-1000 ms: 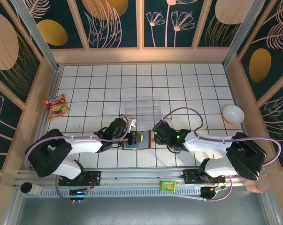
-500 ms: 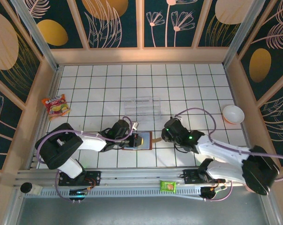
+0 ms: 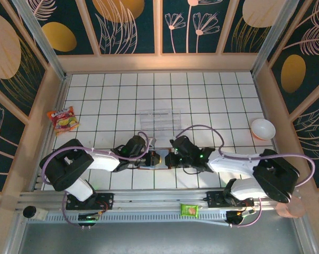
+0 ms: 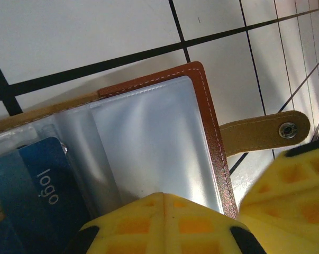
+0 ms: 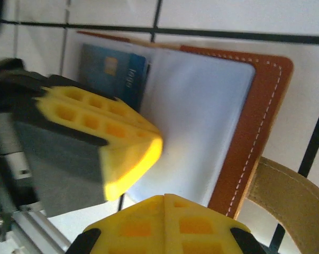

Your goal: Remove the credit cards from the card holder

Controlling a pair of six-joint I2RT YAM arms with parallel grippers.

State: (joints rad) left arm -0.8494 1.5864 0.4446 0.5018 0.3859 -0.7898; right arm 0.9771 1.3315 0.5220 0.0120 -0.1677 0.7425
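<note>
The card holder [image 4: 212,132] lies open on the white tiled table, brown leather rim around clear plastic sleeves, its tan tab [image 4: 265,132] with a snap sticking out. A blue credit card [image 4: 43,193] printed "logo" sits in a sleeve; it is also seen as the blue credit card [image 5: 112,71] in the right wrist view. My left gripper [image 4: 164,203] is shut, tips resting on the clear sleeve. My right gripper [image 5: 164,203] is shut too, over the card holder [image 5: 262,132], facing the left one. From above, left gripper [image 3: 150,157] and right gripper [image 3: 170,159] meet over the wallet and hide most of it.
A clear plastic box [image 3: 159,120] stands just behind the grippers. A red snack packet [image 3: 64,118] lies at the left edge and a white bowl [image 3: 263,128] at the right. A green packet [image 3: 190,210] rests on the front rail.
The right gripper, which had drawn back to the right half a second ago, has swung left again onto the wallet. The left gripper has stayed at the wallet's left side.
</note>
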